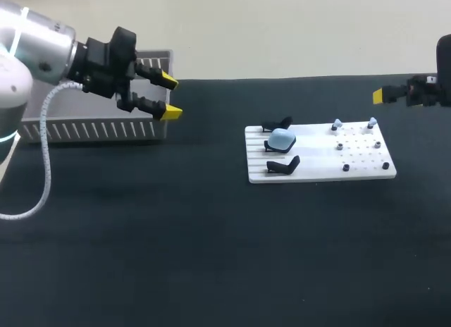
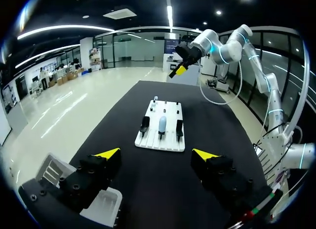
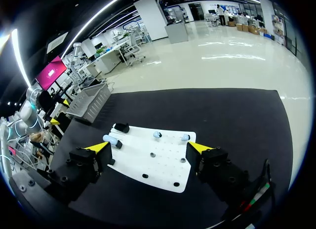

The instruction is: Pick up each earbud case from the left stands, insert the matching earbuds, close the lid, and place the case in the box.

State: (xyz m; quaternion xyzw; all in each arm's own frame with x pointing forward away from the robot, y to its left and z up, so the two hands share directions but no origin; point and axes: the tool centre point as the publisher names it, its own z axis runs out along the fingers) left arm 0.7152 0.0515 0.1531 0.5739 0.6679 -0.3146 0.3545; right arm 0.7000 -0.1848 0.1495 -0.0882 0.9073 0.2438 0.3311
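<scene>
One blue case (image 1: pixel 282 138) sits on the white board (image 1: pixel 317 166). It looks light, hard and slippery, so it is best pinched by its sides. The left gripper (image 1: pixel 170 96) and right gripper (image 3: pixel 148 146) are open and empty.

This looks like a robotics lab bench. A wide table (image 1: pixel 211 256) under a black mat has a robot arm at each side, the left arm (image 1: pixel 35 45) trailing a braided cable, the right arm (image 2: pixel 224 49) opposite. On it sit a white fixture board (image 1: pixel 317 173) with black stands (image 1: pixel 283 165) and rows of pegs (image 1: pixel 346 168), and a grey slatted box (image 1: pixel 91 130).
</scene>
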